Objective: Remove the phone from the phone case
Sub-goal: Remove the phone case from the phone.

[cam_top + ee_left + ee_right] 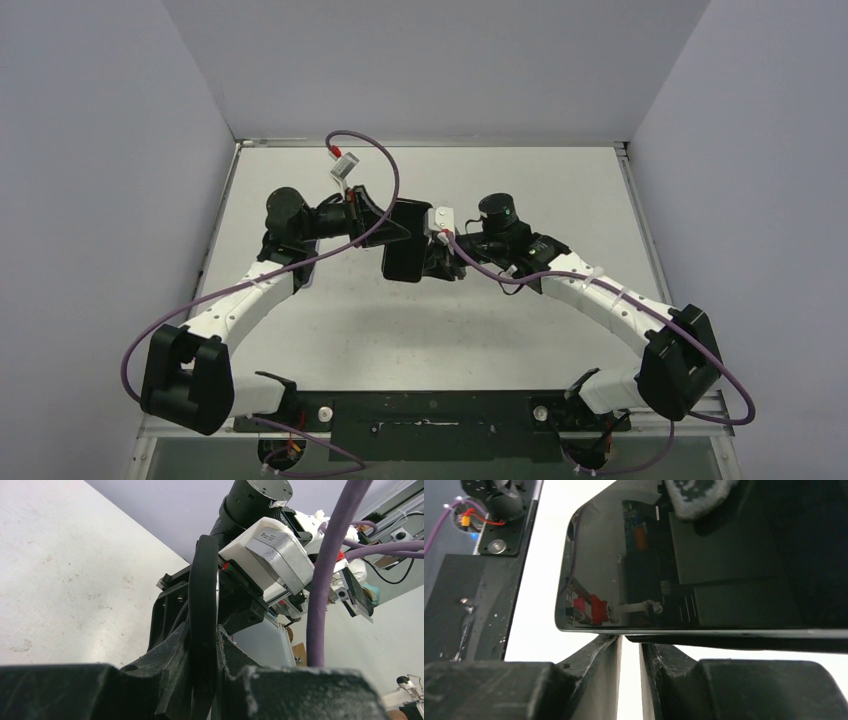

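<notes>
We're above the middle of the tabletop (400,340), a touch toward its far edge, and both arms meet over one dark slab: the phone case (405,255), up in the air with nothing of it resting on the surface. Our left gripper (383,228) comes in from the left-edge side, and its wrist view settles the matter: the jaws are clamped on the thin black rim of the case (202,580), which we see edge-on, rising straight away from the fingertips. Our right gripper (447,255) faces it from the right. Look at its own camera: the two fingers (599,652) stand almost together, with a slim bright slit between them and nothing in that slit. Their tips sit right under the lower edge of the phone (724,590), whose glossy screen fills the view above. So the phone lies just beyond and above the right pincer, touching it or all but touching; we cannot tell which. Its long axis, we judge, runs roughly from far edge to near edge, across the line joining the two grippers. By our reading the phone is not yet out of the case. The right arm sits nearer the screen side, so we reckon the pushing or peeling falls to it while the left anchors the case.
</notes>
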Controlling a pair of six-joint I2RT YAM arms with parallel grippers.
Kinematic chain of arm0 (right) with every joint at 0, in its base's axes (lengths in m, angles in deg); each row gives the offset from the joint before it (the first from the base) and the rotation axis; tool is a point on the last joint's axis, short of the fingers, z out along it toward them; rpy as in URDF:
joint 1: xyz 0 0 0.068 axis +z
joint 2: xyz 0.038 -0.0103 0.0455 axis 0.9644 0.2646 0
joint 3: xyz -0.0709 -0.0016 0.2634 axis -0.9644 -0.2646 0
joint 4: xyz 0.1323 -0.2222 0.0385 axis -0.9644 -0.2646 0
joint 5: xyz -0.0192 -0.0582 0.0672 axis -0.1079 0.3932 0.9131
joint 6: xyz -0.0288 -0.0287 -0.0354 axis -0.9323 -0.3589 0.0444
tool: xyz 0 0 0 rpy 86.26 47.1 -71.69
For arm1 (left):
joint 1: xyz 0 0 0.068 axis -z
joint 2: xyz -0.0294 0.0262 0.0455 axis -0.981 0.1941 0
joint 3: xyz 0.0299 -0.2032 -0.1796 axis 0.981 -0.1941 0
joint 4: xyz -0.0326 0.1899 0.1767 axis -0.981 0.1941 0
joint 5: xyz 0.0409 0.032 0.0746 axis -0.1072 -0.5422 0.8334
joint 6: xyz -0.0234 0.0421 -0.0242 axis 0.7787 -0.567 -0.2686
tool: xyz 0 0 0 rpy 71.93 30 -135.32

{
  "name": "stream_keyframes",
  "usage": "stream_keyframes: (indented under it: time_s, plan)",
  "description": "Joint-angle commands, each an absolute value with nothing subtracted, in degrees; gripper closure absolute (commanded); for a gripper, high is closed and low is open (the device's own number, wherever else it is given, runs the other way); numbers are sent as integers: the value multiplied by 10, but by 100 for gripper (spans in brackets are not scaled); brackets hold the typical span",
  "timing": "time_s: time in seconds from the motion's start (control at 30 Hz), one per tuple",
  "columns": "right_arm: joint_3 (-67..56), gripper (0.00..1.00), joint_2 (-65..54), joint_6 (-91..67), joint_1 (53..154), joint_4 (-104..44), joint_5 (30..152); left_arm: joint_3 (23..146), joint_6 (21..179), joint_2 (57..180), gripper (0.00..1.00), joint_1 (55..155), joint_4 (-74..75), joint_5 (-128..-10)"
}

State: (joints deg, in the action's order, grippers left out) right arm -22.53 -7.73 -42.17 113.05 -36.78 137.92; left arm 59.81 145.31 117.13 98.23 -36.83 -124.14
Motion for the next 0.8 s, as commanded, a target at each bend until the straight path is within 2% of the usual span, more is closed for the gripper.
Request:
stream_keyframes:
  time_s: [0.0, 0.23, 0.4, 0.53, 0.77]
  plan:
    - [-227, 100, -95, -391, 1121, -177, 1256, 583, 1512, 1155, 100, 1017, -375, -1275]
    - [-262, 100, -102, -279, 1109, -85, 1210, 543, 1541, 1140, 100, 1019, -411, -1249]
    - [-293, 98, -115, -204, 1103, -55, 1214, 522, 1527, 1123, 100, 1012, -410, -1154]
    - [-328, 91, -142, -146, 1100, -43, 1203, 505, 1520, 1113, 100, 1010, -412, -1064]
    - [-364, 67, -208, -53, 1099, -80, 1169, 462, 1589, 1112, 100, 1010, -503, -919]
